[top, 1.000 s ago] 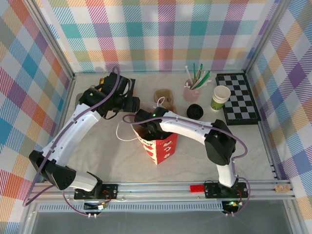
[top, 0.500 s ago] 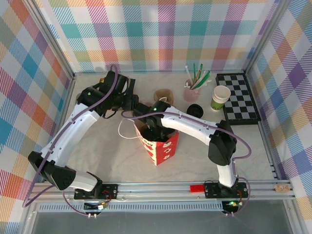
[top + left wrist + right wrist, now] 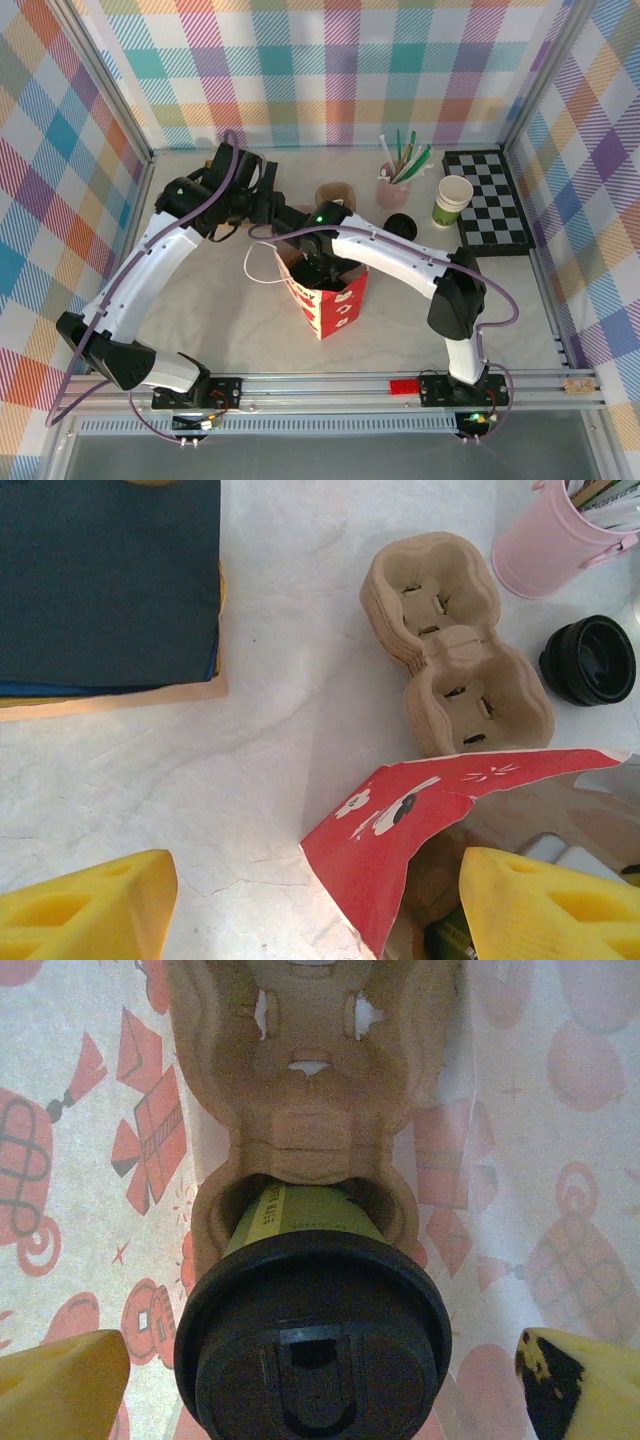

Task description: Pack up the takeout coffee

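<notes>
The takeout coffee (image 3: 312,1335) stands upright inside the red paper bag (image 3: 335,300), its black lid up and its green-banded body seated in one pocket of a brown pulp carrier (image 3: 310,1090) that lies on the bag's floor. The carrier's other pocket, at 12 o'clock from the cup in the right wrist view, is empty.

The right claw (image 3: 320,1380) hangs in the bag over the lid, its yellow fingers (image 3: 62,1385) spread wide at 9 and 3 o'clock of the cup, clear of it.

The left claw (image 3: 310,905) is also wide; the bag's red wall (image 3: 400,815) rises between its fingers, one outside and one over the bag's mouth. I cannot tell whether either touches the paper.

On the surface (image 3: 210,300), seen from above, a stack of spare carriers (image 3: 335,192) sits at 12 o'clock from the bag, a black lid (image 3: 399,226) at 2 o'clock, with a pink cup of straws (image 3: 392,185), a lidless green-banded cup (image 3: 452,200) and a chessboard (image 3: 487,200) beyond it.
</notes>
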